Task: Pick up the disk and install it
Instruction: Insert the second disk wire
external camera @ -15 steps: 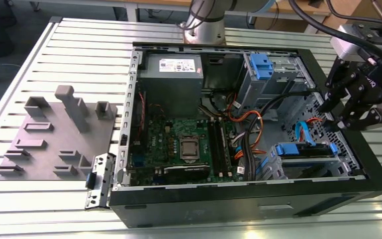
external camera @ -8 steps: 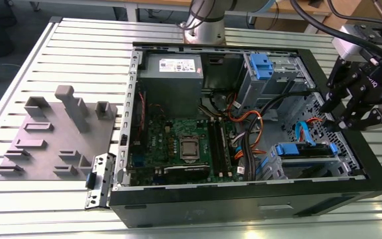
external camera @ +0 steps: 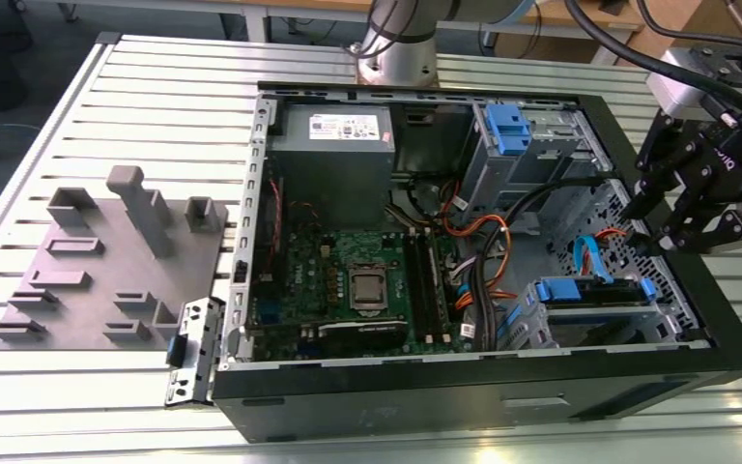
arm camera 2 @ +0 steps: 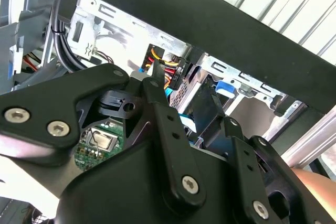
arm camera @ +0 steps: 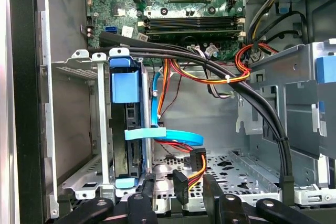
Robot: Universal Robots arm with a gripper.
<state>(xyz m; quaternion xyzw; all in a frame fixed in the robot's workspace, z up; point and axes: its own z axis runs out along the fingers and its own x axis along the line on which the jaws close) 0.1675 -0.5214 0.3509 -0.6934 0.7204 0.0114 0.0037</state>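
Disk w/ blue rails sits upright in the drive cage of the PC case; claw released, empty, just above case's edge.

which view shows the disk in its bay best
The first wrist view: the disk sits edge-on in the metal drive cage, its blue caddy rails in plain sight. The exterior view shows it from farther off, with the gripper above the case edge nearby. The second wrist view gives just a glimpse of blue behind the gripper body.
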